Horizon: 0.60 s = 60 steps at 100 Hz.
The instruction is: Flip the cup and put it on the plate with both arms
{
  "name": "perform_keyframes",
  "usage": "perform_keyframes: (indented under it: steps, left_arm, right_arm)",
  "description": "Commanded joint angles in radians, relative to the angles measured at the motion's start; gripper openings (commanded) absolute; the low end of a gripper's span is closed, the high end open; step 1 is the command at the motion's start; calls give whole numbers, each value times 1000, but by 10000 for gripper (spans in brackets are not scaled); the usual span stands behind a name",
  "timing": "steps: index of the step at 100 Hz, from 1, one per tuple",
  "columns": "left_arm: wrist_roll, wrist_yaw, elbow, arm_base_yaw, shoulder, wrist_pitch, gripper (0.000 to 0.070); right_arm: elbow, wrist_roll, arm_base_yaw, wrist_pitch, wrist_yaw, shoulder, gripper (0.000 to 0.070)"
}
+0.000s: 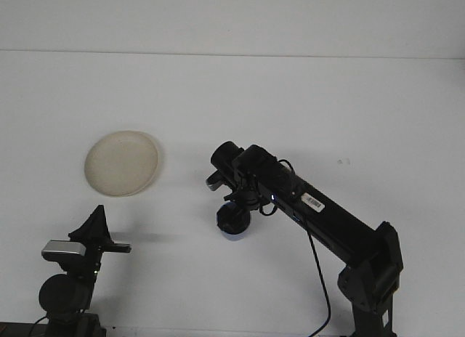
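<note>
- In the front view we see our right gripper (232,213) reaching down over the dark blue cup (232,222) at the middle of the white table (290,97); we cannot tell its grip.
- The cream plate (121,163) lies well apart, to the left.
- Our left gripper (98,232) sits low at the near left; its opening is unclear.

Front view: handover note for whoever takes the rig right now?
Right end effector: down over the blue cup at table centre; grip hidden by the wrist, cannot tell.
Left end effector: parked near the bottom left, holding nothing; fingers unclear.
Plate: empty, left of and beyond the cup.
Done: right arm has reached the cup.
Left: open the right gripper, draw the arm away, set the cup on the plate.
</note>
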Motion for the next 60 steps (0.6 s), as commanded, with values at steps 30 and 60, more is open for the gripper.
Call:
perform_keyframes:
  steps: [30,60]
  left_arm:
    - [8,0,-19,-2,-2,10,12]
    - [8,0,-19,-2,-2,10,12]
  right_arm:
    - [136,-27,-22,-34,-1,-23,487]
    - [135,-58,-206,-36,-1,-133,487]
